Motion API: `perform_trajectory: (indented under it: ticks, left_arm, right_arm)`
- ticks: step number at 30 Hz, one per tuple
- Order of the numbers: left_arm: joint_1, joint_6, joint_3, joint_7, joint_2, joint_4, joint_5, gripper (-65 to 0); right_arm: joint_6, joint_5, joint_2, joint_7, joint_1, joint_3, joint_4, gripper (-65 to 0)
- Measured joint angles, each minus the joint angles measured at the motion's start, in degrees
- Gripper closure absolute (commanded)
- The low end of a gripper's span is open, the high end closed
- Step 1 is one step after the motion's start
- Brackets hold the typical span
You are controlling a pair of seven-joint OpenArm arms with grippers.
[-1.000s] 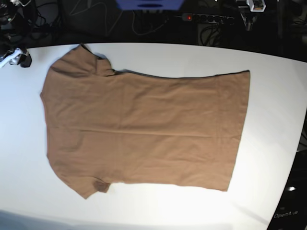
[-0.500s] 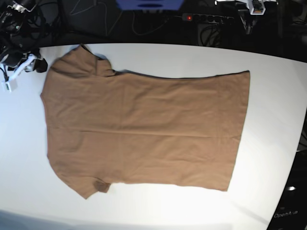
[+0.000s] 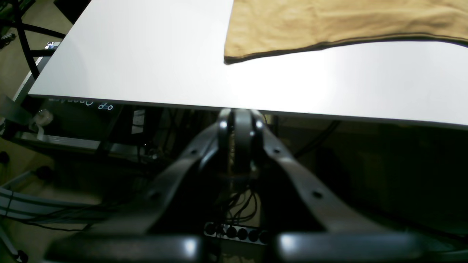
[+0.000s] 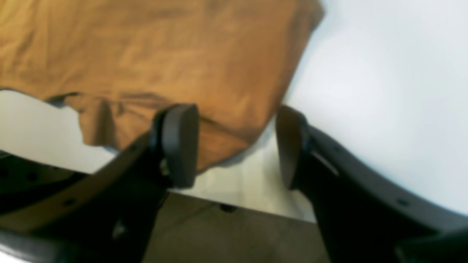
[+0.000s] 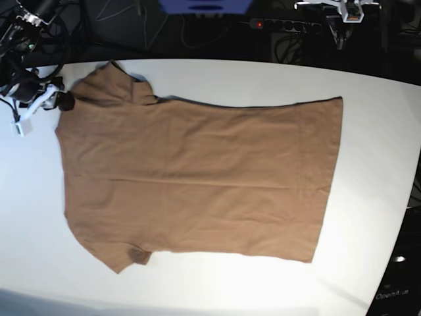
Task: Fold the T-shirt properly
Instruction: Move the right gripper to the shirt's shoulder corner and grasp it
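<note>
1. Right gripper (image 4: pixel 237 146) has moved through the air towards the shirt (image 5: pixel 197 178).
2. Shirt lies flat; one sleeve (image 4: pixel 204 138) lies well below its spread, empty jaws.
3. Left gripper (image 3: pixel 239 126), clenched on nothing, hangs off the table edge, shirt hem (image 3: pixel 278 53) ahead.

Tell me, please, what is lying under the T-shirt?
The T-shirt lies spread flat on the white table, whose bare surface shows all around it. Whatever might lie beneath the cloth is covered and cannot be seen; no bump is visible in the fabric.
</note>
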Motion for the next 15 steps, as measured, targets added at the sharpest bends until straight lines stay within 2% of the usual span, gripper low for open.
perform_trajectory:
  ticks: [4, 8, 15]
  left_arm:
    - [0.0, 0.0, 0.0, 0.0, 0.0, 0.1, 0.0, -1.1]
    - [0.0, 0.0, 0.0, 0.0, 0.0, 0.3, 0.0, -1.1]
    - [-0.1, -0.2, -0.4, 0.0, 0.1, 0.3, 0.1, -1.1]
  right_arm:
    - [0.0, 0.3, -1.1, 0.2, 0.2, -0.1, -3.6, -34.4]
    - [0.2, 0.4, -0.6, 0.2, 1.0, 0.0, -7.7, -34.4]
    - [0.2, 0.4, -0.8, 0.7, 1.5, -0.2, -8.2, -34.2]
